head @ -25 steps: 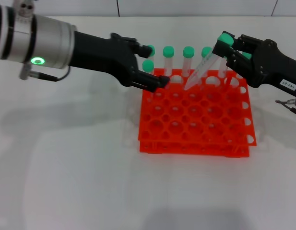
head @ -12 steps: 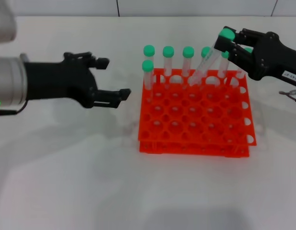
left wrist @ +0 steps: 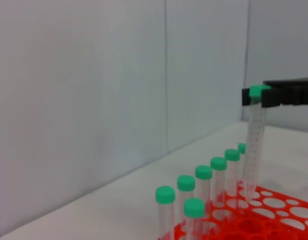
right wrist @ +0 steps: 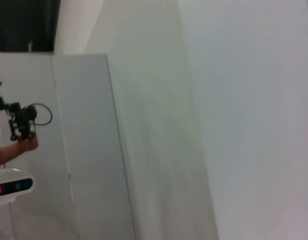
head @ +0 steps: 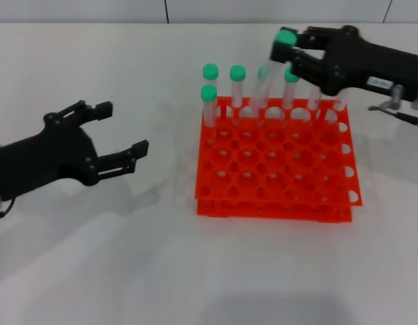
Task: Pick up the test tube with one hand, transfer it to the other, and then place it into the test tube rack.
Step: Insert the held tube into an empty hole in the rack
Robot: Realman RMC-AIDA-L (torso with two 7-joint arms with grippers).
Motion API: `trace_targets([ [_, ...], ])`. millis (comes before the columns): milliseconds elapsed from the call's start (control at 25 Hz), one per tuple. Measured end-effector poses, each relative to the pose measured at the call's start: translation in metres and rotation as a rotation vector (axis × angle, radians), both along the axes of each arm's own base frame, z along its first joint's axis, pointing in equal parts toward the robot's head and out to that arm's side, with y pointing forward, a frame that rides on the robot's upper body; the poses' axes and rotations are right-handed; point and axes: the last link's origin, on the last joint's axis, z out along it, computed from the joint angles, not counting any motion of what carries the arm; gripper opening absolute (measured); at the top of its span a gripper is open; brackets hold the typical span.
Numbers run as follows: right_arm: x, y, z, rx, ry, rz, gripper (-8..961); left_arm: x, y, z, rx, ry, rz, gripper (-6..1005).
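My right gripper (head: 290, 49), black with a white label, is shut on the green cap of the test tube (head: 284, 37). It holds the tube nearly upright over the back row of the orange test tube rack (head: 276, 177). In the left wrist view the tube (left wrist: 254, 150) hangs from that gripper (left wrist: 273, 96) with its tip at the rack's top holes (left wrist: 276, 202). My left gripper (head: 122, 126) is open and empty, well above the table, well left of the rack. The right wrist view shows none of these.
Several other green-capped tubes (head: 210, 70) stand in the rack's back rows, close on both sides of the held tube; they also show in the left wrist view (left wrist: 203, 172). A grey wall runs behind the table. A thin cable (head: 398, 115) hangs from my right arm.
My left gripper has drawn back from the rack, leftward and toward the front. My right gripper has moved left with the tube and tipped it from slanted to nearly upright.
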Motion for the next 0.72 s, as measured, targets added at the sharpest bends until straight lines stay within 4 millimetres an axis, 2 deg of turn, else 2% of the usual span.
trace_targets([
  [320,-0.028,0.013,-0.027,-0.045,-0.068,0.035,246,-0.032,-0.012,-0.006,0.035,-0.040,0.082,894],
  [720,-0.031,0.022,-0.036,-0.009,-0.081,0.005,246,-0.052,-0.024,-0.011,0.074,-0.041,0.102,894],
])
